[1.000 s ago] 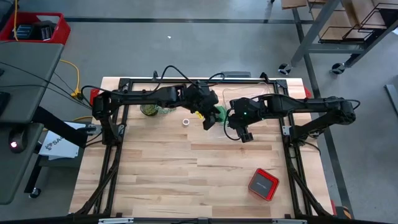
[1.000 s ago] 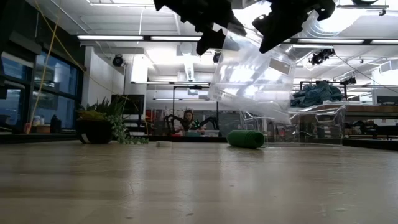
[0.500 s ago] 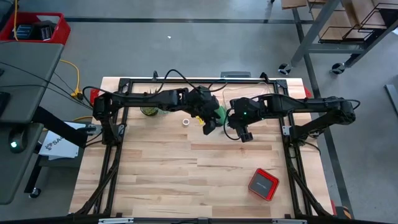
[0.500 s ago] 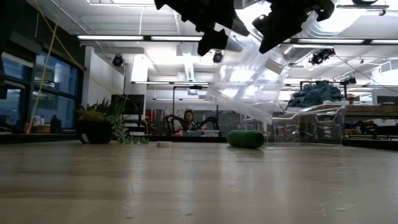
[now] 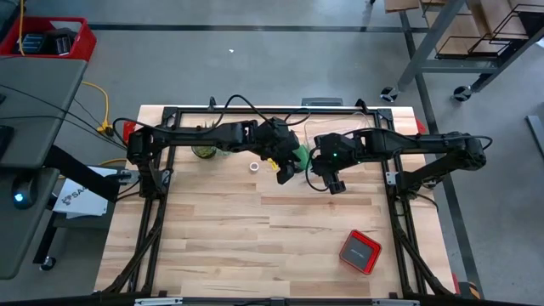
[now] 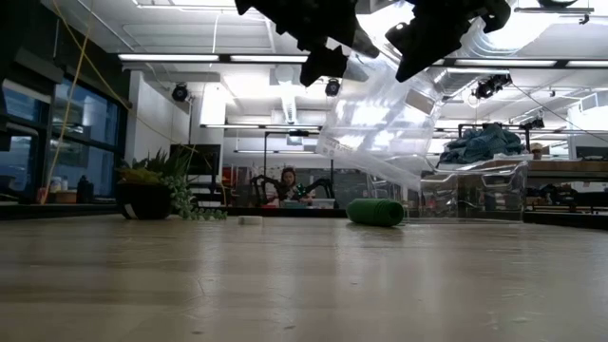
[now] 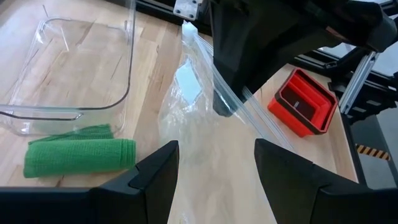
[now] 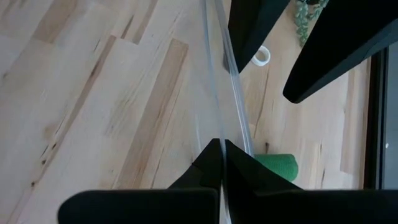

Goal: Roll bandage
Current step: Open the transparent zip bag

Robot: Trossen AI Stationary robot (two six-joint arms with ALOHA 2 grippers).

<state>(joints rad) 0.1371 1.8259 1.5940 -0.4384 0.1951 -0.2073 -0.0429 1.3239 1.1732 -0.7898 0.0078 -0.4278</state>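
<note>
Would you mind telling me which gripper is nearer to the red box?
Right. The right gripper hangs above the table's middle, up-table from the red box; the left gripper sits farther off, beyond it.

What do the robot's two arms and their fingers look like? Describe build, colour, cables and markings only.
Both arms are dark, nearly black, jointed links. The left arm has black cables looping above it and a yellow marking near its wrist. The right arm shows a small green light near its wrist. The left gripper has broad, flat, angular black fingers; the right gripper has the same dark fingers.
</note>
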